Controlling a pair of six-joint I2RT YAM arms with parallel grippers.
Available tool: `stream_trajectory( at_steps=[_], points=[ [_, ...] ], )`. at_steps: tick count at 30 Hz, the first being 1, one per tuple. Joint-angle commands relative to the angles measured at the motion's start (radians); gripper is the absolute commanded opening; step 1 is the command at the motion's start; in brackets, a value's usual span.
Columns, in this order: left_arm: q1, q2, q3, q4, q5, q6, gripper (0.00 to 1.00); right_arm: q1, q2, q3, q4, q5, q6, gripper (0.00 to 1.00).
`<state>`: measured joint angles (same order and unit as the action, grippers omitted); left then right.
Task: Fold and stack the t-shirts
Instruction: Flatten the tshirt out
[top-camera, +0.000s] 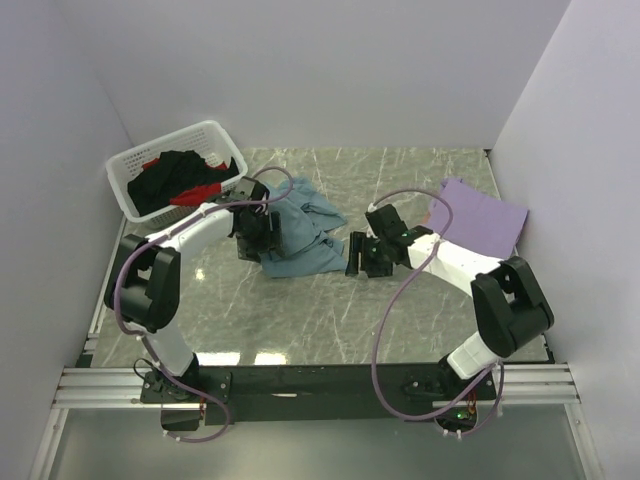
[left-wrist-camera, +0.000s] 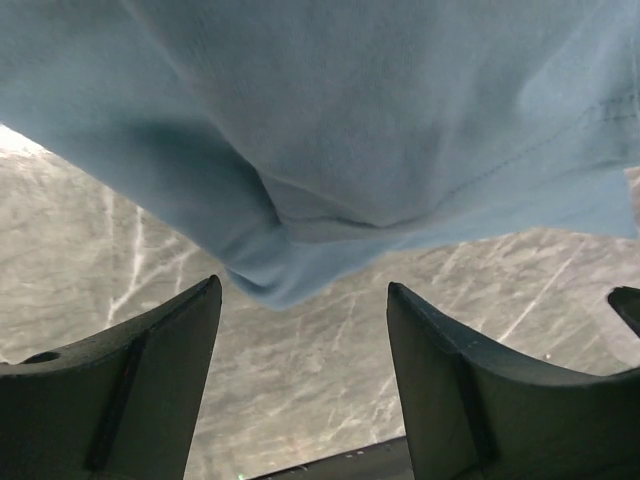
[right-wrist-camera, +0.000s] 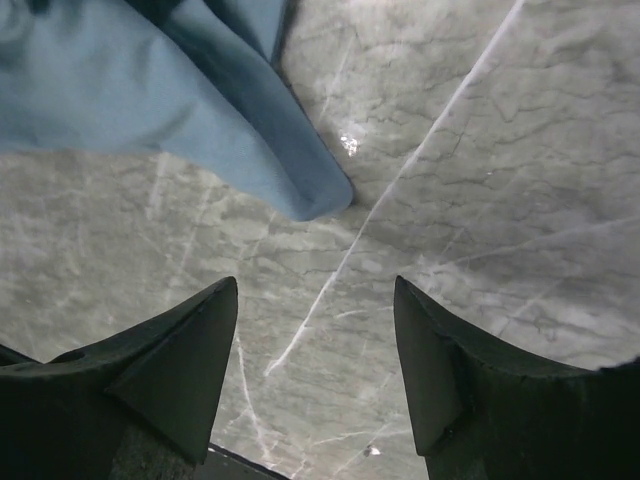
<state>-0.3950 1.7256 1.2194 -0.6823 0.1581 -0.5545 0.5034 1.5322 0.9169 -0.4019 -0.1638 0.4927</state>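
Observation:
A crumpled teal-blue t-shirt (top-camera: 303, 232) lies on the marble table between my grippers. A lavender-purple t-shirt (top-camera: 478, 216) lies folded flat at the right. Black and red t-shirts (top-camera: 178, 180) sit in the white basket. My left gripper (top-camera: 262, 240) is open and empty at the blue shirt's left edge; the cloth (left-wrist-camera: 330, 130) fills the top of the left wrist view just beyond the fingertips. My right gripper (top-camera: 357, 255) is open and empty just right of the shirt's lower corner, which shows in the right wrist view (right-wrist-camera: 200, 110).
The white slotted basket (top-camera: 222, 139) stands at the back left. White walls close the table on three sides. Bare marble table (top-camera: 330, 310) lies in front of the shirt, toward the arm bases.

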Motion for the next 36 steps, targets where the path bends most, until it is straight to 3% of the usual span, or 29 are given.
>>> stream_trajectory(
  at_steps=[1,12,23,27,35,36],
  points=[
    [-0.002,-0.003,0.028,0.015,-0.042,0.033,0.73,0.003,0.040,0.022,0.032,-0.046,-0.028,0.70],
    [-0.002,0.069,0.058,0.099,0.021,-0.025,0.72,0.003,0.137,0.074,0.054,-0.062,-0.051,0.68],
    [-0.002,0.103,0.100,0.096,0.015,-0.033,0.59,0.003,0.184,0.111,0.055,-0.052,-0.091,0.63],
    [-0.001,0.112,0.111,0.095,0.012,-0.033,0.57,0.003,0.200,0.126,0.052,-0.052,-0.105,0.57],
    [-0.001,0.115,0.131,0.099,0.032,-0.047,0.32,-0.011,0.212,0.131,0.052,-0.081,-0.123,0.36],
    [-0.001,0.115,0.129,0.112,0.040,-0.045,0.28,-0.014,0.213,0.129,0.052,-0.092,-0.125,0.29]
  ],
)
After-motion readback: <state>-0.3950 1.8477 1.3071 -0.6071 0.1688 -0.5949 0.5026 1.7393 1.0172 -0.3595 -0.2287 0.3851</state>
